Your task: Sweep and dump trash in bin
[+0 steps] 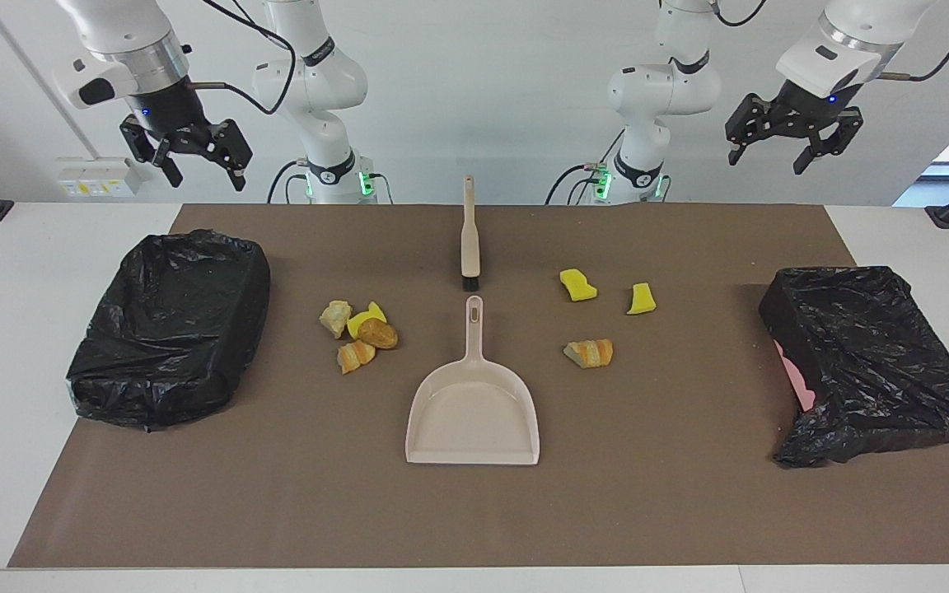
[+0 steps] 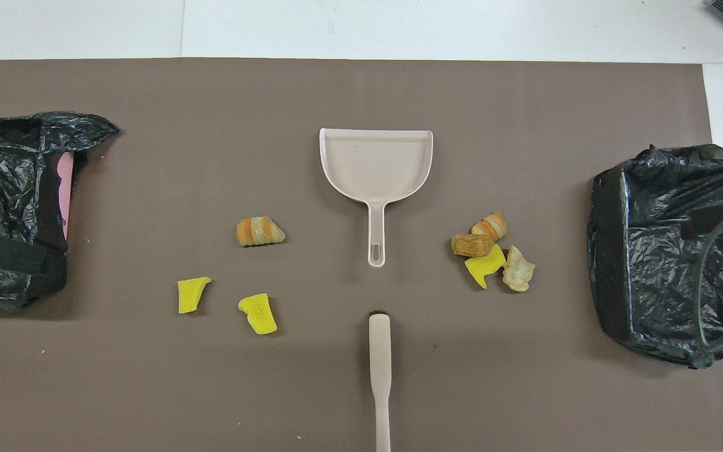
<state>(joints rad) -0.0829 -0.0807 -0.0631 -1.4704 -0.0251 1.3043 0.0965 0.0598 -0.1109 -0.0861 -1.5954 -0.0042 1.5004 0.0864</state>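
The trash lies in two groups on the brown mat. Several scraps (image 1: 359, 333) (image 2: 493, 248) are bunched toward the right arm's end. Two yellow sponge chunks (image 1: 577, 285) (image 1: 642, 299) and a bread lump (image 1: 589, 352) (image 2: 260, 231) are spread toward the left arm's end. One black-bagged bin (image 1: 170, 325) (image 2: 669, 251) stands at the right arm's end, another bin (image 1: 870, 362) (image 2: 4, 201) at the left arm's end. My right gripper (image 1: 204, 177) hangs open high over the first bin. High over the second bin is my left gripper (image 1: 767, 161), open too. Neither holds anything.
A beige dustpan (image 1: 473, 416) (image 2: 376, 163) lies mid-mat, its handle toward the robots. A beige brush (image 1: 469, 239) (image 2: 380, 370) lies in line with that handle, nearer to the robots. The bin at the left arm's end shows a pink side under its bag.
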